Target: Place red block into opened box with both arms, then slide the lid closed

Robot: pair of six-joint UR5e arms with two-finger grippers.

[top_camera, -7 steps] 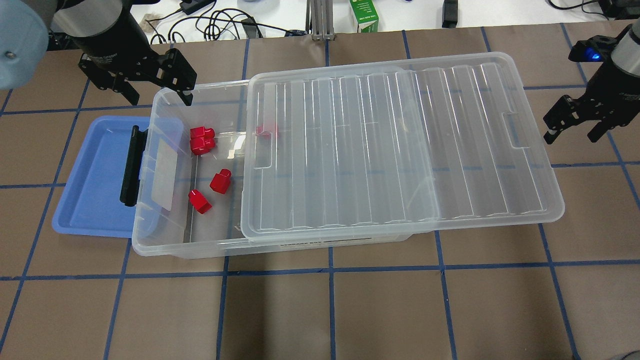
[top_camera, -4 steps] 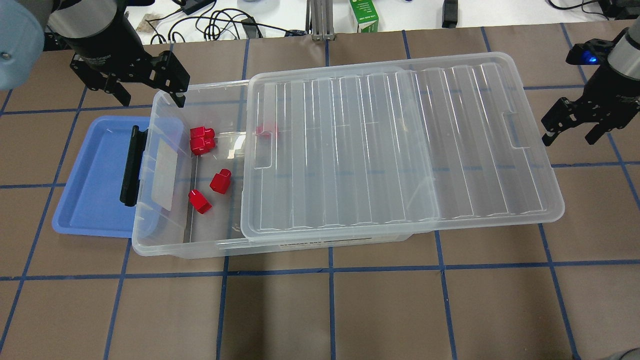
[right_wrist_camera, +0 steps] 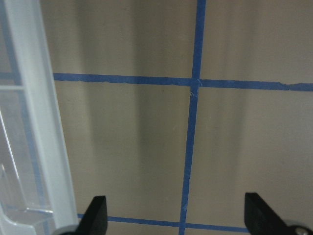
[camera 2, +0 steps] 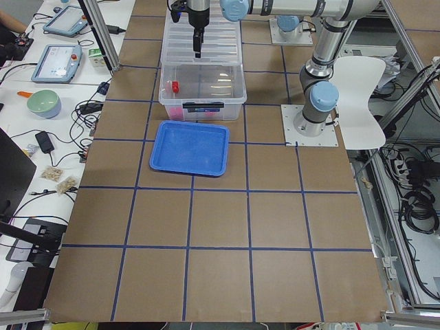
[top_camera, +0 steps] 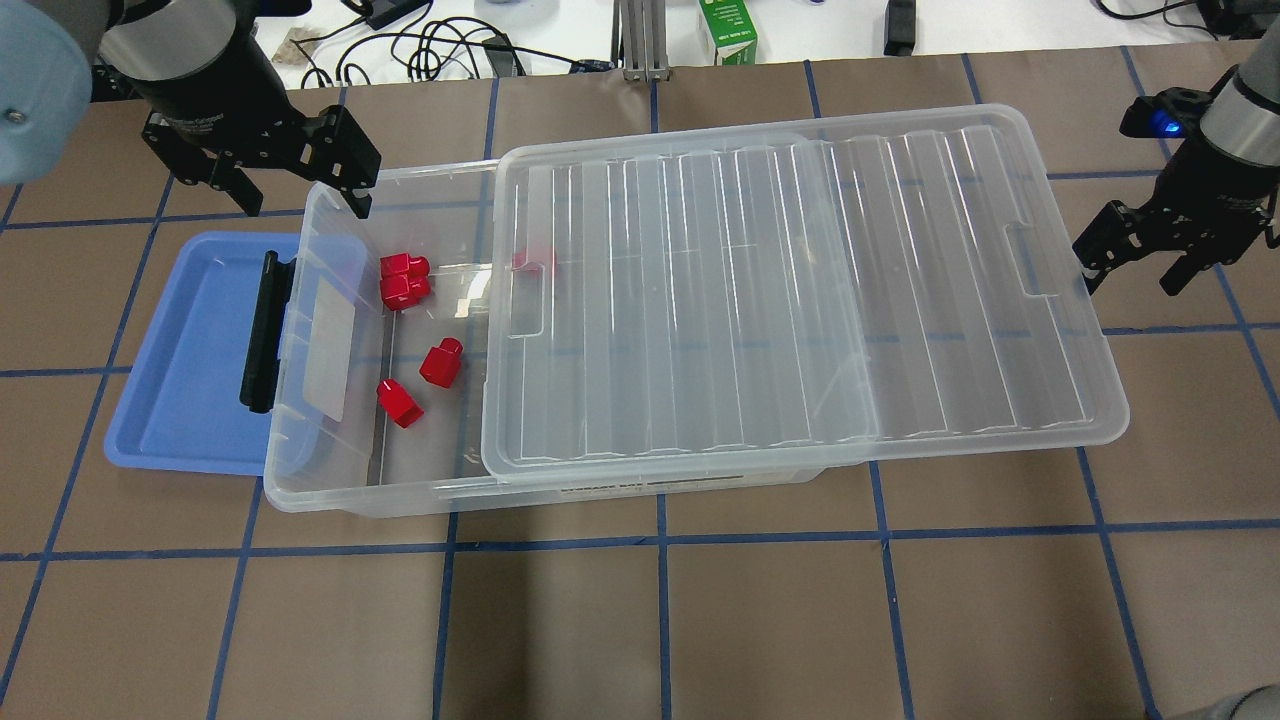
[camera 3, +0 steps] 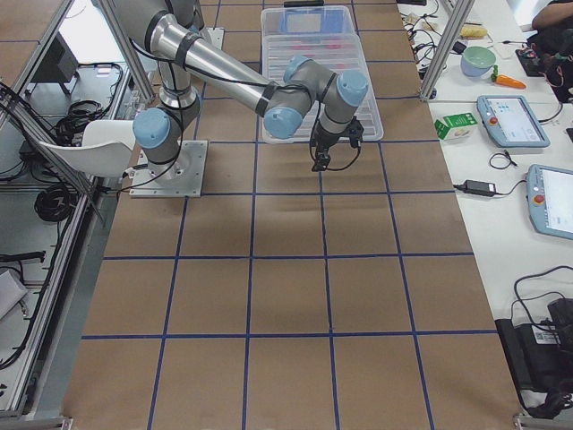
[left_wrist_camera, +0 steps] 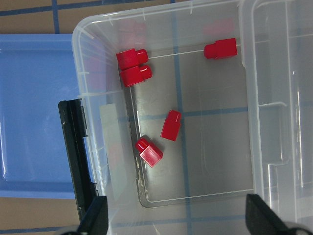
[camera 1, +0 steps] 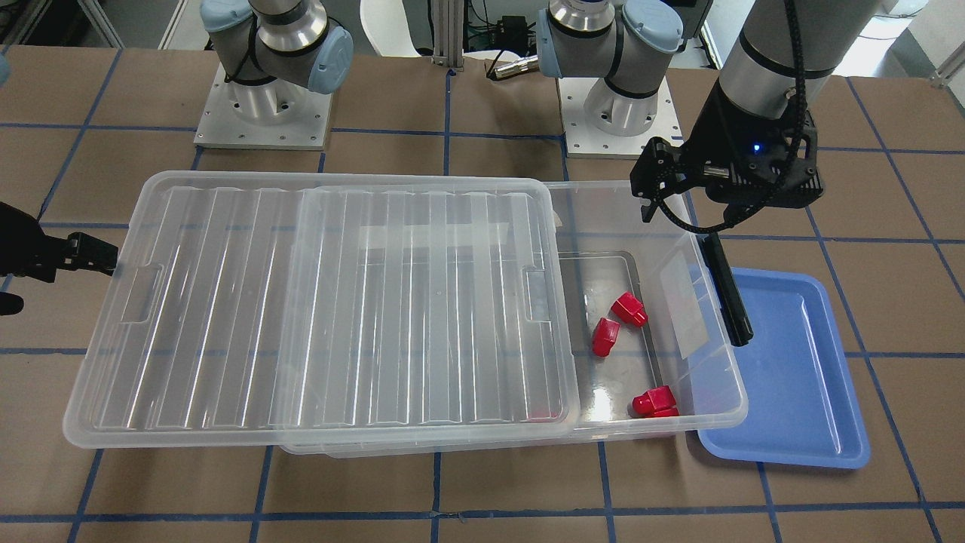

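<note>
Several red blocks lie on the floor of the clear box [top_camera: 300,495], one of them [top_camera: 440,362] near the middle of the uncovered left end [left_wrist_camera: 170,125]. One more shows dimly through the lid [top_camera: 800,300]. The ribbed lid covers most of the box and overhangs its right end. My left gripper [top_camera: 300,197] hovers open and empty over the box's far left corner. Just off the lid's right short edge, beside its notch, my right gripper [top_camera: 1130,282] also stands open and empty, with bare table under it [right_wrist_camera: 176,220].
A blue tray [top_camera: 190,360] lies against the box's left end, partly under its black latch [top_camera: 262,330]. A green carton [top_camera: 728,30] and cables [top_camera: 440,50] sit beyond the table's far edge. The arm bases [camera 1: 260,113] stand on the near side of the box.
The left gripper has hardly moved, still over the box corner. The right gripper has shifted a little left toward the lid's right edge. Blocks, box and lid have not moved.
</note>
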